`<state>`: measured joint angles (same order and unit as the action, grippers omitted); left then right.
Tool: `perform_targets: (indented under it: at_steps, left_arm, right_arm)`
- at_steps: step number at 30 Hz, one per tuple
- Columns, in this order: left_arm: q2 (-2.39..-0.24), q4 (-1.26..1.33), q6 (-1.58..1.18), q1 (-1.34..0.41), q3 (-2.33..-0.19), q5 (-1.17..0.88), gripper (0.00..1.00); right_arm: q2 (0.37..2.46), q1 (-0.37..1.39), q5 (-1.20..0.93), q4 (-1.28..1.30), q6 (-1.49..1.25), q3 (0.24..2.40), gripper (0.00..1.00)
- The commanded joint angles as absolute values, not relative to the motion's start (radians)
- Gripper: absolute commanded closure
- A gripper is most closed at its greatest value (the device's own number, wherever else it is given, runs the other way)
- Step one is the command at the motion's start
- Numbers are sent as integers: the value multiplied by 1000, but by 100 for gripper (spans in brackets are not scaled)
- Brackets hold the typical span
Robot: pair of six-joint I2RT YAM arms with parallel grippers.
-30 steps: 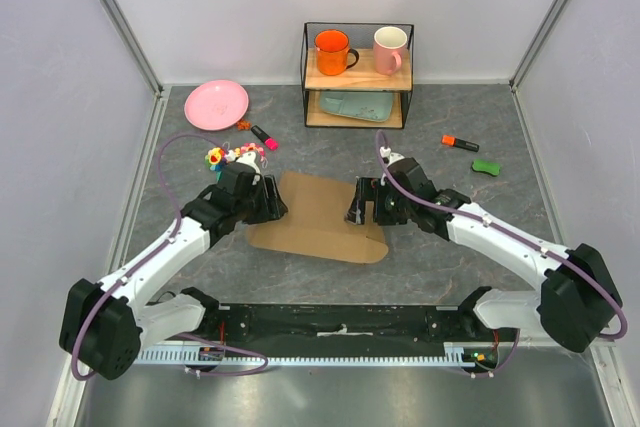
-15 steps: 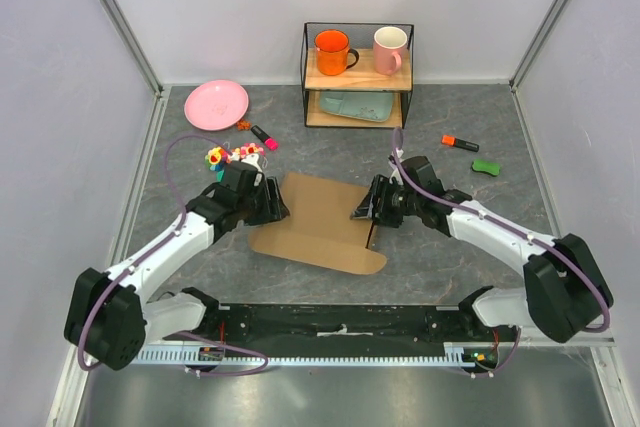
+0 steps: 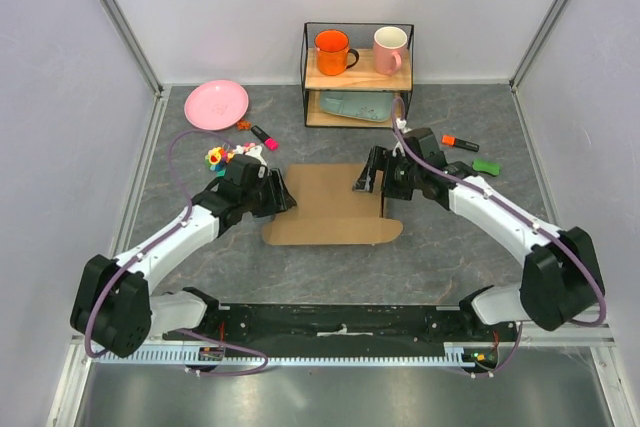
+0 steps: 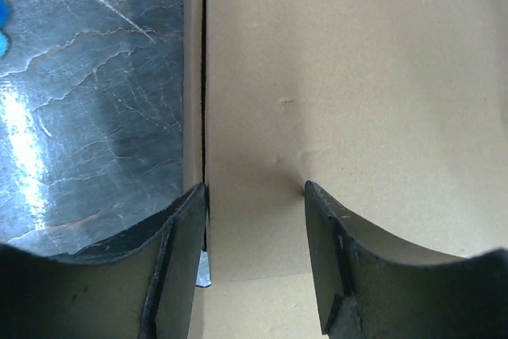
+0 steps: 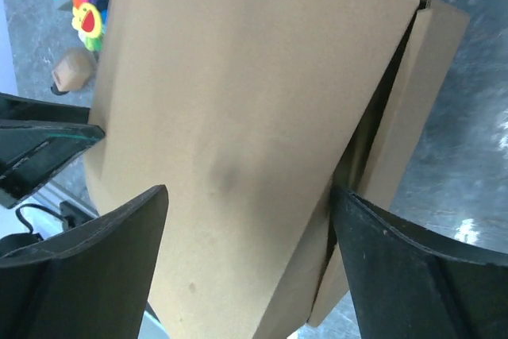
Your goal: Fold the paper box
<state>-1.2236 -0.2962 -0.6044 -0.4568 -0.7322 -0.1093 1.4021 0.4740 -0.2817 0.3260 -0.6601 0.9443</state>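
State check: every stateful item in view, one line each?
paper box: mostly flat, right side raised, layers gaping
left claw: open, at the box's left edge
right claw: open wide, at the raised side
orange mug: upright
pink mug: upright
pink plate: lying right side up

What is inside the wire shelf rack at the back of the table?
On the rack's top board stand an orange mug and a pink mug. Below lies a pale teal dish. The board above covers part of it, so its contents cannot be seen.
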Motion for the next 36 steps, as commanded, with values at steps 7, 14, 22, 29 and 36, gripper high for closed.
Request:
perform_targets:
  at_steps: [7, 14, 22, 29, 36]
  left_arm:
    - [-1227, -213, -652, -465, -721, -130, 41]
    - [-1235, -207, -661, -463, -713, -133, 42]
    - [-1226, -206, -666, -463, -695, -141, 43]
    - [-1212, -210, -666, -465, -670, -149, 44]
    - [-1061, -233, -652, -463, -724, -35, 46]
  right_arm:
    - [1246, 477, -34, 577, -497, 1072, 6]
    - [1081, 477, -173, 276, -580, 836, 38]
    - [1204, 476, -319, 106, -611, 669, 82]
    - [1333, 430, -221, 166, -609, 568, 91]
    - [1269, 426, -224, 130, -608, 569, 89]
